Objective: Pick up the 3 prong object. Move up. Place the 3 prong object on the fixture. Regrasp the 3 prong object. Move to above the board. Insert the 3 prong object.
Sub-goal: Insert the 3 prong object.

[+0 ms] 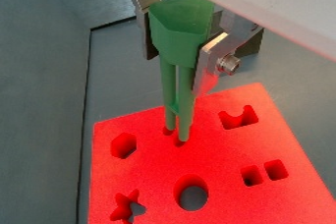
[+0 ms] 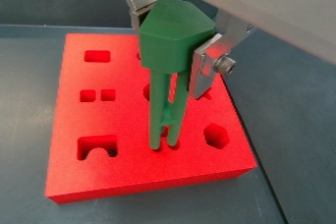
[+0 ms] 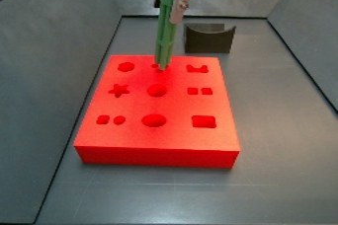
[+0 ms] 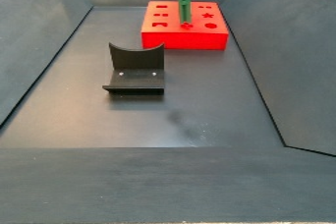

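- We see the tool [image 2: 178,43] above the board [image 3: 199,130], closed on the wide top end of the 3 prong object [image 2: 168,81]; in both wrist views a silver finger [image 1: 214,49] presses on its side.
- The 3 prong object [image 3: 168,27] hangs upright, its prongs pointing down to the board [image 1: 237,159].
- In a wrist view the prong tips [image 2: 160,141] meet the red surface near the middle of one edge of the board [image 2: 79,174]; we cannot tell how deep they sit.
- In a side view the fixture [image 3: 209,37] stands on the desk [image 3: 284,101] at about 1 o'clock from the board, apart from it.
- In a side view the fixture [image 4: 134,69] is bare, at about 7 o'clock from the board [image 4: 164,33].
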Robot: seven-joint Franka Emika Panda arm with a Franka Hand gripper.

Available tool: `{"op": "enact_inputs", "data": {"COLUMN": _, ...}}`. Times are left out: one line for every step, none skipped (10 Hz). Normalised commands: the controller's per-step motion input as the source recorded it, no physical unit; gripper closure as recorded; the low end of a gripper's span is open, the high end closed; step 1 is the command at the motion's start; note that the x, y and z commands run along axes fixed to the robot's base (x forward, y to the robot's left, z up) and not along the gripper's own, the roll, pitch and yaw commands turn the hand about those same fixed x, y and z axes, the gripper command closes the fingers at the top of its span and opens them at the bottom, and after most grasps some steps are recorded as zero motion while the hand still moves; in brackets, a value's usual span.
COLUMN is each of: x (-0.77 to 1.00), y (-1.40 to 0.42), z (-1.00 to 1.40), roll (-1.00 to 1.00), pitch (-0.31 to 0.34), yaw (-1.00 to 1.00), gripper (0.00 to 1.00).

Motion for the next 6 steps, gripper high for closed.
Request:
{"op": "enact_inputs", "data": {"x": 0.00, "y": 0.00, "z": -0.12, "roll": 0.00, "pitch": 0.000, "yaw": -0.03, "gripper": 1.00}}
{"op": "enact_inputs", "data": {"x": 0.00, "y": 0.00, "z": -0.13, "roll": 0.00, "pitch": 0.000, "yaw": -0.02, "gripper": 1.00}}
{"op": "enact_inputs", "data": {"x": 0.00, "y": 0.00, "z": -0.14, "roll": 0.00, "pitch": 0.000, "yaw": -0.02, "gripper": 1.00}}
{"op": "enact_inputs", "data": {"x": 0.00, "y": 0.00, "z": -0.14, "roll": 0.00, "pitch": 0.000, "yaw": -0.02, "gripper": 1.00}}
{"op": "enact_inputs", "data": {"x": 0.00, "y": 0.00, "z": -0.11, "roll": 0.00, "pitch": 0.000, "yaw": -0.03, "gripper": 1.00}}
{"op": "enact_inputs", "data": {"x": 0.00, "y": 0.00, "z": -0.10, "roll": 0.00, "pitch": 0.000, "yaw": -0.05, "gripper": 1.00}}
